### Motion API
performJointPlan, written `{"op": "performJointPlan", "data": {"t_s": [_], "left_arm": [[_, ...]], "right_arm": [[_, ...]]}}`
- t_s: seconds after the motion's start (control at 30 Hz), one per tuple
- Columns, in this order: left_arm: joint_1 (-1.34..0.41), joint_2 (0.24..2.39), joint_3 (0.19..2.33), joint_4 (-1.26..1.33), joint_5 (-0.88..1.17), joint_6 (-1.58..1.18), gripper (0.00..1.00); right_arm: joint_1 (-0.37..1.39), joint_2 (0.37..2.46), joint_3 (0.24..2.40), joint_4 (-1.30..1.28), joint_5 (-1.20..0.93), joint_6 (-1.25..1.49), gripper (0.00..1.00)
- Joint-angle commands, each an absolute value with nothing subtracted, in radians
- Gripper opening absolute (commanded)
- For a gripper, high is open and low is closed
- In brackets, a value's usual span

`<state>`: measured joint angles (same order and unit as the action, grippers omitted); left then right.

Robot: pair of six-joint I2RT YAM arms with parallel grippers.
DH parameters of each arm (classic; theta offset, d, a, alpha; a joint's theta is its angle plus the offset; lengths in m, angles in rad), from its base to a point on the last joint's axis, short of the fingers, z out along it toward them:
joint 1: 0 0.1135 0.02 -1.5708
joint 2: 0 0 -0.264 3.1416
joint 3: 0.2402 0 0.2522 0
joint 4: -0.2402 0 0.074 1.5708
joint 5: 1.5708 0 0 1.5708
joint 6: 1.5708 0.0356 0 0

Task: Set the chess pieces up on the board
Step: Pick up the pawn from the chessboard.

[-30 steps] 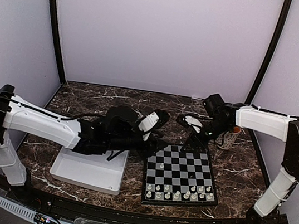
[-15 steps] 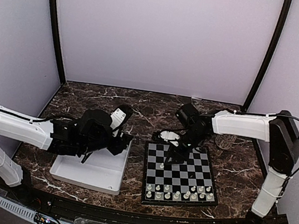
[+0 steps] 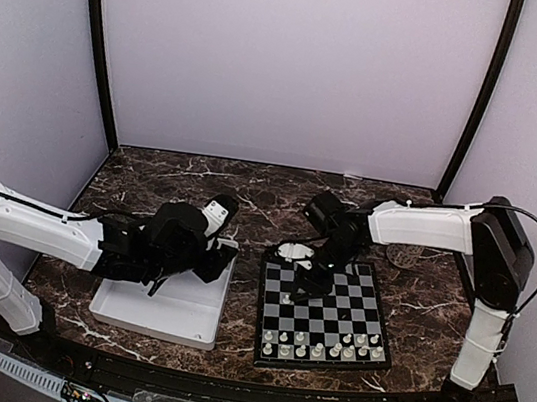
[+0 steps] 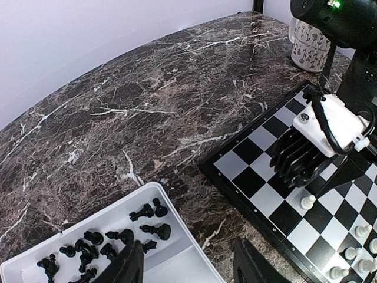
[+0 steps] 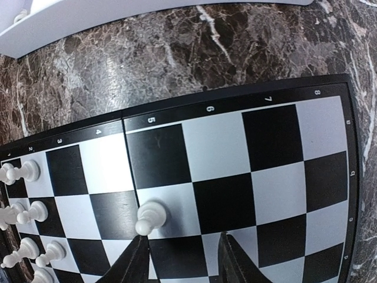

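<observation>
1. Counter (image 3: pixel 170 181): dark marble top that carries all the items.

2. The board (image 3: pixel 325 311): lies flat on the near-right half of the counter, close to the near edge. The right arm reaches over its far-left corner.

3. Tray (image 3: pixel 155 316): white, rectangular, on the near-left half of the counter. It sits just beside the board's left edge without touching it. Contents: a loose cluster of black chess pieces (image 4: pixel 106 242), several lying on their sides, grouped toward the tray corner nearest the board.

4. Mug (image 4: pixel 311 44): white with a dark pattern, upright on the counter beyond the board's far edge. Its contents cannot be seen.

5. Left gripper (image 4: pixel 188 268): above the tray's far-right corner. Its fingers are spread with nothing between them.

6. Right gripper (image 5: pixel 182 259): low over the board. Its fingers are apart and only bare squares show in the gap.

7. White chess pieces (image 3: pixel 323 346): upright in rows along the board's near edge.

8. Single white pawn (image 5: pixel 150 217): upright on a pale square, just beyond one fingertip of the right gripper and not clamped.
</observation>
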<state>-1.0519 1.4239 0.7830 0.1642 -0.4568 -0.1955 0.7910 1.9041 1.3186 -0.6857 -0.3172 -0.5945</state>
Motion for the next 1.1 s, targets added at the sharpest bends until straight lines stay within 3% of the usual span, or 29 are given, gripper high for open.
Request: {"op": "performJointPlan", "data": {"t_s": [0.0,0.43,0.87,1.07], "left_arm": [[-1.048,1.416,0.802,0.151,-0.467,-0.208,0.54],[-1.048,1.428,0.802,0.161,-0.454,-0.215,0.54],[-1.048,1.433,0.799,0.166,-0.449,-0.220,0.54],[-1.048,1.445,0.803,0.170,-0.442,-0.219,0.55]], "right_arm": [[0.808,1.917,1.354,-0.718,-0.337,-0.619,0.41],[0.824,1.927,1.385,-0.740,-0.338,-0.641,0.39],[0.848,1.974,1.420,-0.761,-0.331,-0.641,0.27],[0.848,1.970,1.427,-0.765,-0.345,-0.640,0.16]]}}
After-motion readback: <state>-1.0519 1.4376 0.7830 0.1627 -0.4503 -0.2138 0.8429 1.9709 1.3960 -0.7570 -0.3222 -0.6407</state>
